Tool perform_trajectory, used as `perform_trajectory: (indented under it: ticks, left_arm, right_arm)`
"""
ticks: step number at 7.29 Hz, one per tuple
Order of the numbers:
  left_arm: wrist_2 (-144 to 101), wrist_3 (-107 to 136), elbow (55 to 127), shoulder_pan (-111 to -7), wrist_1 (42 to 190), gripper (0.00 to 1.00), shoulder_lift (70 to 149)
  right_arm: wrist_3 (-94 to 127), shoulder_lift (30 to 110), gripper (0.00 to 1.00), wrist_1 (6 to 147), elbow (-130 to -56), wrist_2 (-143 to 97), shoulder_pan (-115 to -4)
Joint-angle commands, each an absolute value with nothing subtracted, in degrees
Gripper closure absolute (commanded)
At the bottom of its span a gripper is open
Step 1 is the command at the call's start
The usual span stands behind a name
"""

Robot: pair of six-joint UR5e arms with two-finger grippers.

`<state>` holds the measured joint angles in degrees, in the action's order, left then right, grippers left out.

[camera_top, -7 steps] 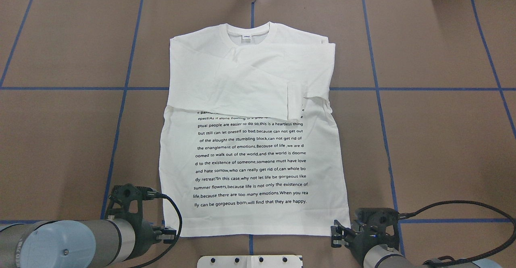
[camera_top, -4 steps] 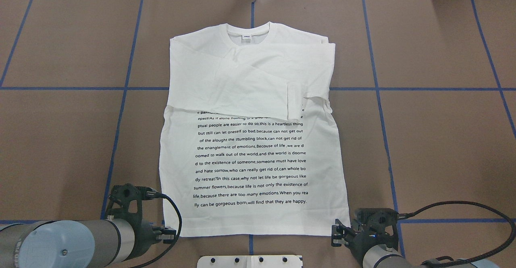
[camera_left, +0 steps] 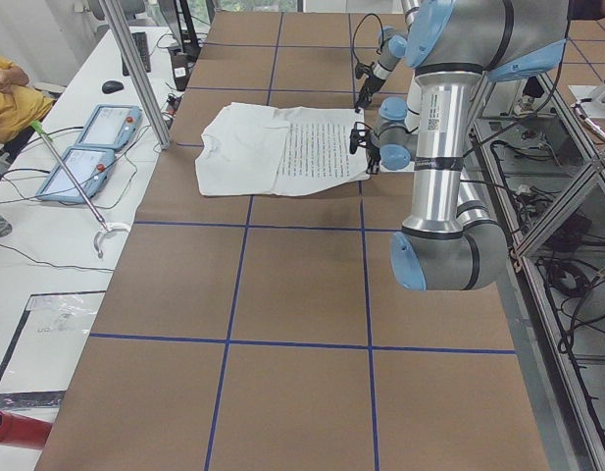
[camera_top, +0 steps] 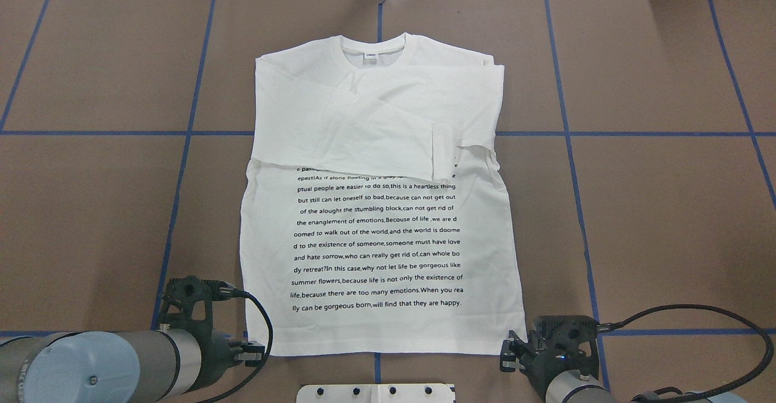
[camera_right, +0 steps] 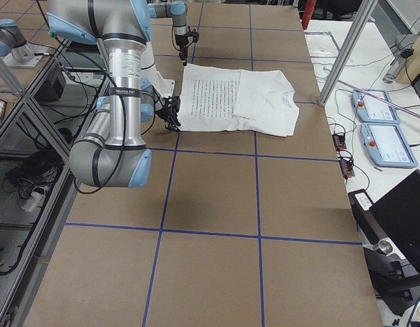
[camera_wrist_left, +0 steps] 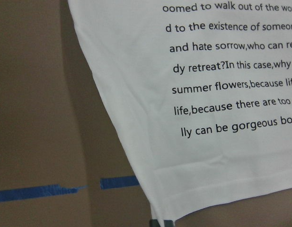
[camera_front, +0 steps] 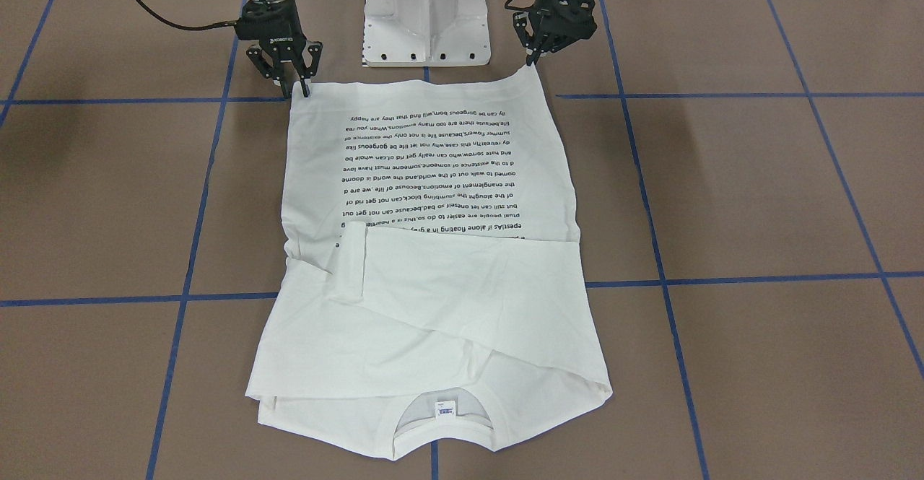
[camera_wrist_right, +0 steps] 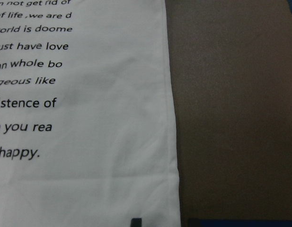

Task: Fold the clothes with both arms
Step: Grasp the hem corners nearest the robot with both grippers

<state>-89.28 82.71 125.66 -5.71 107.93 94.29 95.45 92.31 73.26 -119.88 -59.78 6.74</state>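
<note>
Right gripper shifted

Your right gripper (camera_top: 514, 354) has edged slightly toward the base plate (camera_top: 376, 393), beside the T-shirt (camera_top: 376, 209) hem corner.

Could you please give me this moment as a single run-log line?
stage: hem grasp | T-shirt: flat, sleeves folded in | left gripper: at hem corner | right gripper: at other hem corner | lift: left corner raised a little

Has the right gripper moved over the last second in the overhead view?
Yes, slightly. The right gripper has shifted toward the robot, judged against the fixed blue tape line; the T-shirt hem corner stays put.
</note>
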Motion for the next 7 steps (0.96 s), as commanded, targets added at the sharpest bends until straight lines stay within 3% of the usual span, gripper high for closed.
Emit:
perform_trajectory:
  ticks: [1, 2, 5, 7]
  left_arm:
    - [-89.2, 82.8, 126.0, -5.7, 107.9, 1.00, 94.0]
    - [-89.2, 82.8, 126.1, -5.7, 107.9, 1.00, 94.0]
    - [-89.4, 82.7, 127.9, -5.7, 107.8, 1.00, 93.6]
    - [-95.0, 82.4, 140.3, -5.9, 95.9, 1.00, 94.0]
  right_arm:
    - [95.4, 92.1, 0.82, 73.3, -119.9, -59.8, 6.9]
    - [95.4, 91.2, 1.00, 73.6, -120.0, -59.8, 6.9]
    - [95.1, 90.3, 1.00, 78.5, -124.4, -60.1, 5.9]
    - [95.2, 90.4, 1.00, 98.9, -142.9, -66.8, 6.0]
